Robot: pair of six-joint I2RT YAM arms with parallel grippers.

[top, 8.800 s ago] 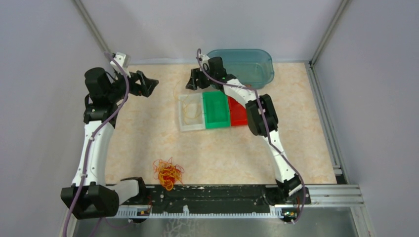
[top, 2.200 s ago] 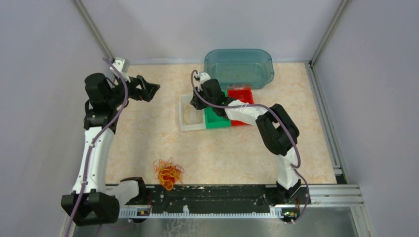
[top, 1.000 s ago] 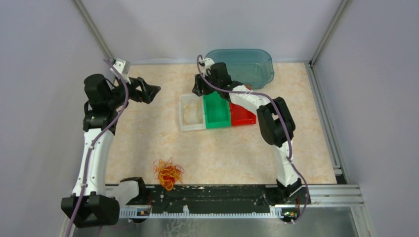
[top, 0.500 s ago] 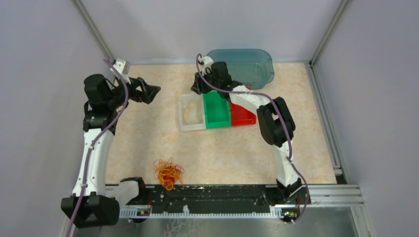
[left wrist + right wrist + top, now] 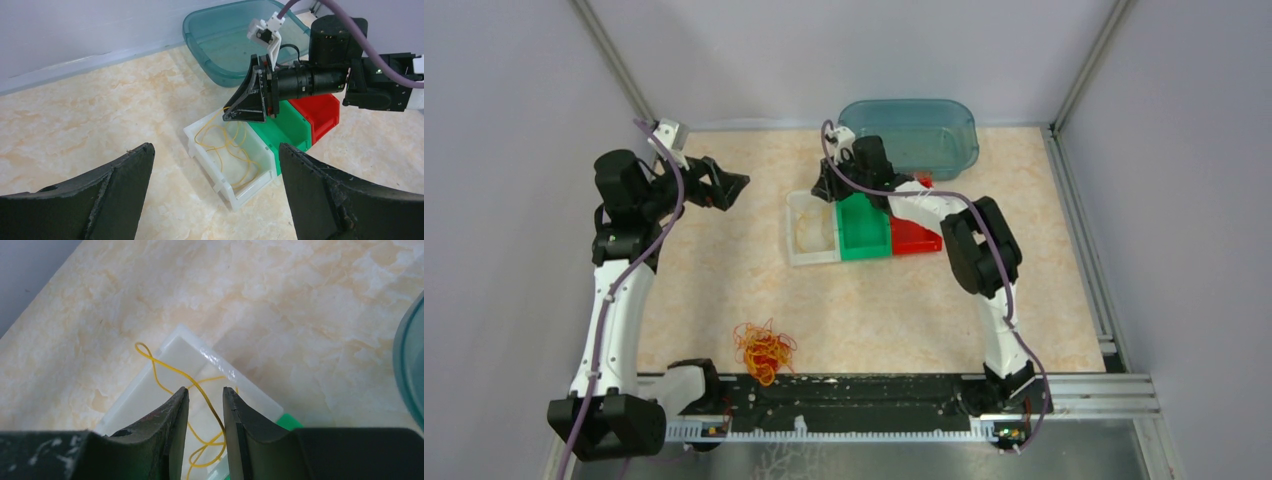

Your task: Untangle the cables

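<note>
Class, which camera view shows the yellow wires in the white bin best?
The left wrist view: the yellow wires show as whole loops in the white bin, unblocked. The right wrist view shows only a few strands past the fingers of the right gripper. The top view shows only a faint pale smudge in the bin.

Left arm rises near the bench's far-left corner, the left gripper [image 5: 730, 186] spread wide. Right arm stretches toward the far edge, the right gripper [image 5: 205, 402] narrowly parted.
</note>
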